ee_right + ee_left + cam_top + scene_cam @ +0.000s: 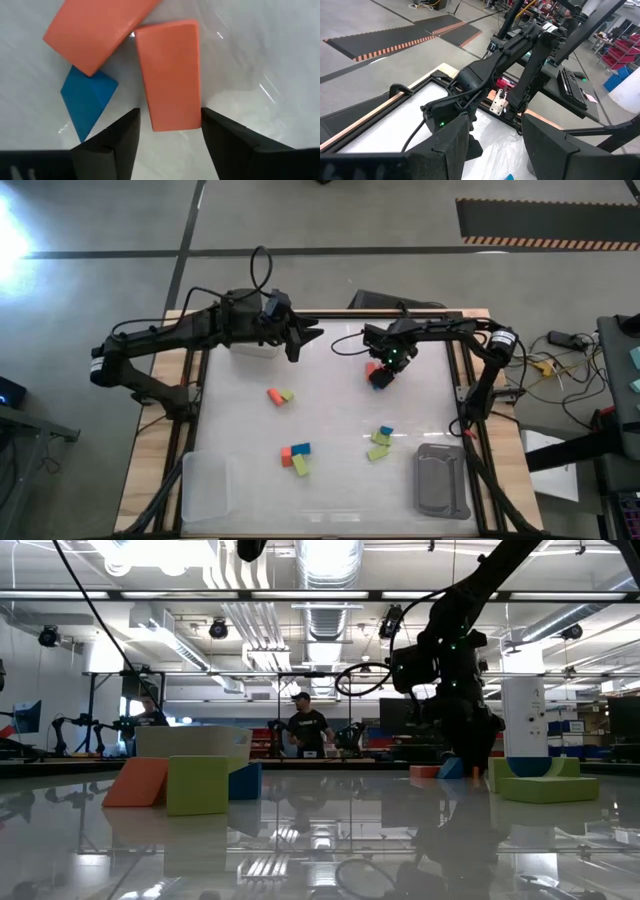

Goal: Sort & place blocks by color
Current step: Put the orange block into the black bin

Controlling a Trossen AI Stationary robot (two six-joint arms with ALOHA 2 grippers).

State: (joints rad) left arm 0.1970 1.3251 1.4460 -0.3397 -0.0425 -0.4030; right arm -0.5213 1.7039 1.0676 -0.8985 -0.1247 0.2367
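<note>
My right gripper (384, 372) points down at the far right of the table, open over a cluster of two orange-red blocks and one blue block (87, 100). In the right wrist view its fingers stand close on either side of one orange-red block (170, 75), which lies flat on the table; the second orange-red block (95, 30) lies beside it. More blocks lie in groups: orange-red and yellow-green (280, 395), orange-red, blue and yellow-green (296, 456), blue and yellow-green (380, 443). My left gripper (312, 338) hovers open at the far left.
A clear tray (208, 488) sits at the near left corner and a grey tray (441, 478) at the near right. A white container (252, 349) stands under my left arm at the far edge. People stand in the room beyond (305, 730).
</note>
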